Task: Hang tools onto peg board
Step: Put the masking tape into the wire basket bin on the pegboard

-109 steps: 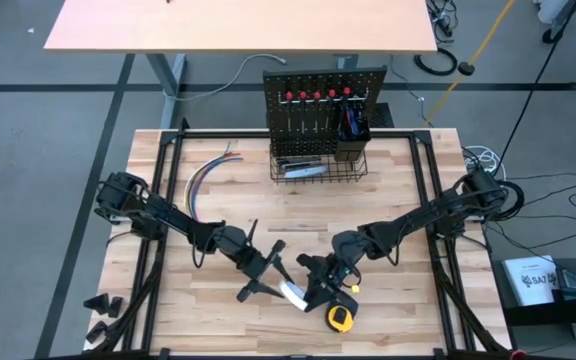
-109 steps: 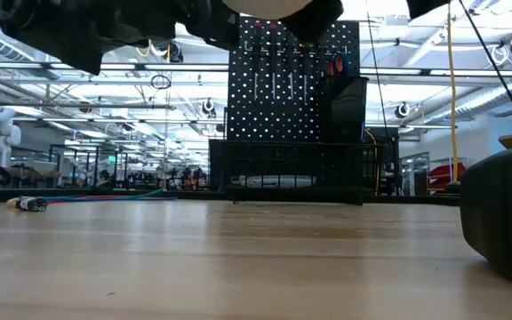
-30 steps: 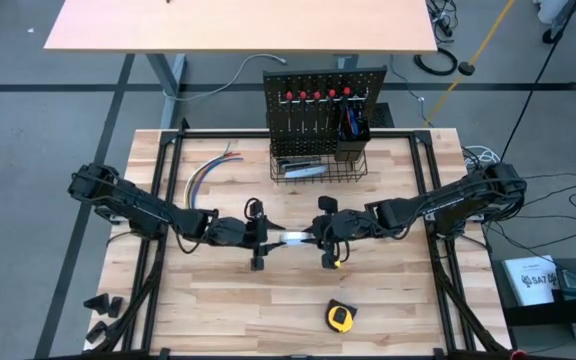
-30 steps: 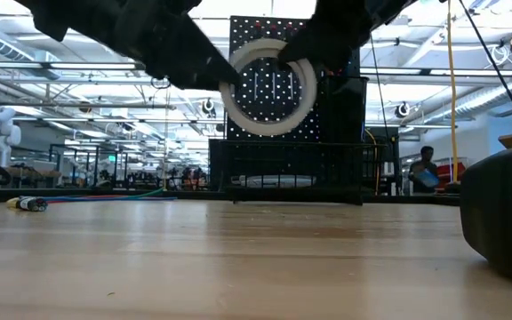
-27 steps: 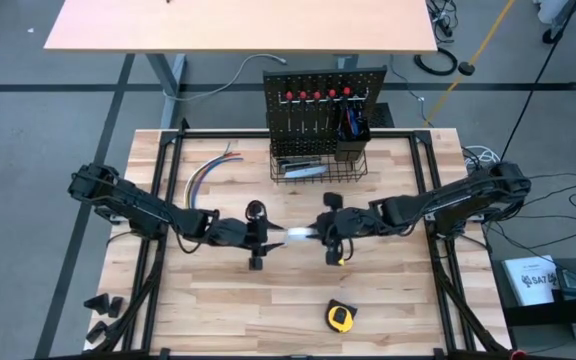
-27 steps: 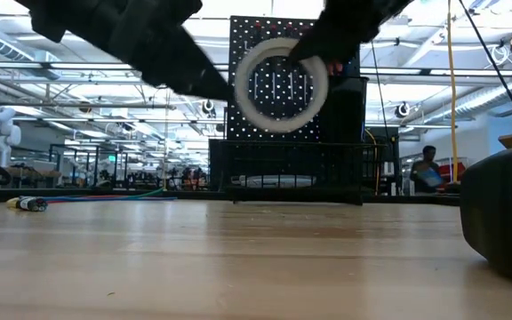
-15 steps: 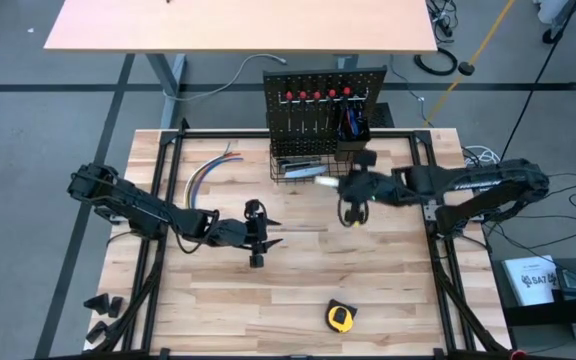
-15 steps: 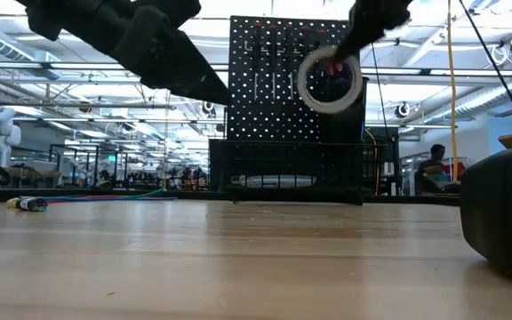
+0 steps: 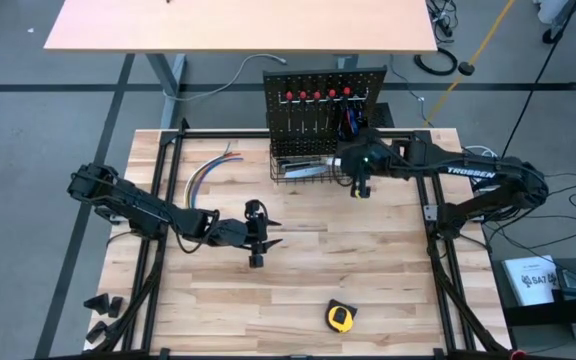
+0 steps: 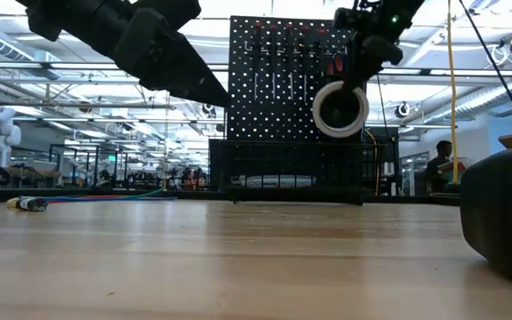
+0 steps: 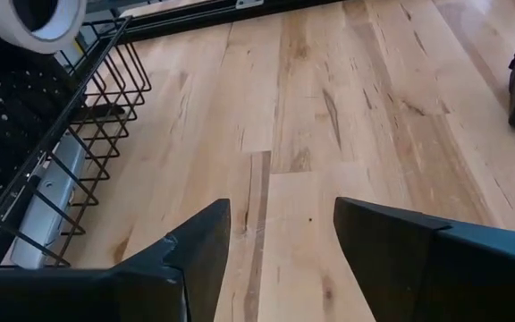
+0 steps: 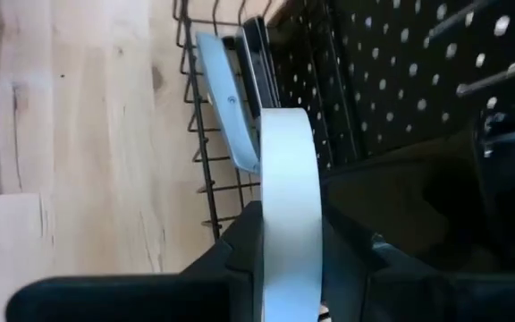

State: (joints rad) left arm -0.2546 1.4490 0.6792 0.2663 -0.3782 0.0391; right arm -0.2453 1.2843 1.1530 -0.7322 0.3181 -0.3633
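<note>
Your right gripper point(image 12: 289, 255) is clamped on the white tape roll point(image 12: 289, 192), holding it up in front of the peg board point(image 10: 278, 80), right by the wire basket point(image 9: 313, 170). The overhead barely shows the roll; the low view point(image 10: 340, 108) shows it clearly. Your left gripper point(image 11: 280, 233) hangs spread open and empty over the mid-table, and the overhead shows the yellow tape measure point(image 9: 340, 318) near the front edge.
</note>
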